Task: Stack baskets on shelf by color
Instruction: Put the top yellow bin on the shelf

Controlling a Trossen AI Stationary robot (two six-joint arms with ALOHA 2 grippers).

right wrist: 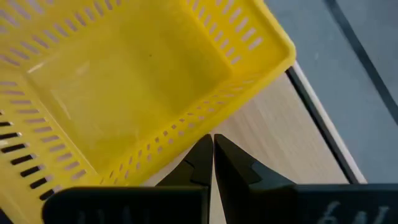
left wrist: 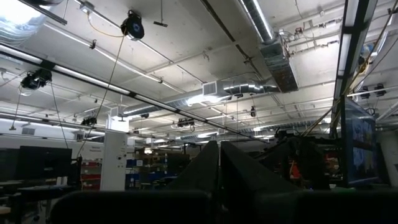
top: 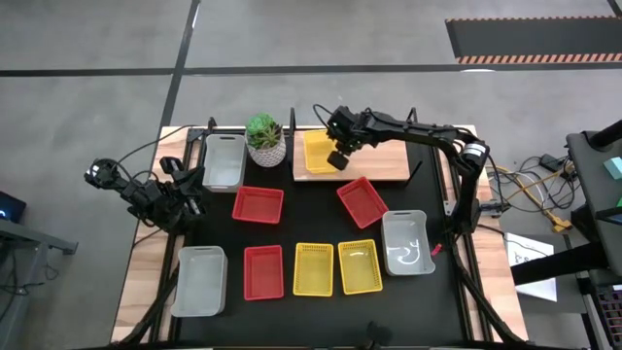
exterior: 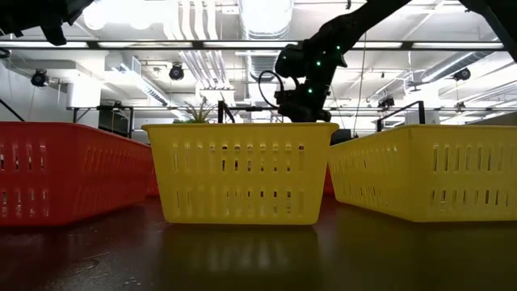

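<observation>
- Near edge of the table, roughly 6 o'clock: four baskets in a row, unstacked; a grey basket at 7 o'clock, a red basket, a yellow basket, a second yellow basket; long axes run near-to-far.
- Middle band: a white-grey basket at 4 o'clock; an angled red basket, skewed toward 11 o'clock; a flat red basket, long axis across the table; none sorted.
- Left gripper waits at 9 o'clock, off the work; fingers together in its wrist view.
- Far band: a far grey basket at 11 o'clock beside a plant pot.
- Shelf at 12 to 1 o'clock carries one shelf basket, yellow, at its left end, long axis near-to-far, opening upward.
- Right gripper sits just beside that basket's rim, over bare board, fingers closed on nothing.
- Judgement: one basket placed; eight remain; early stage.
</observation>
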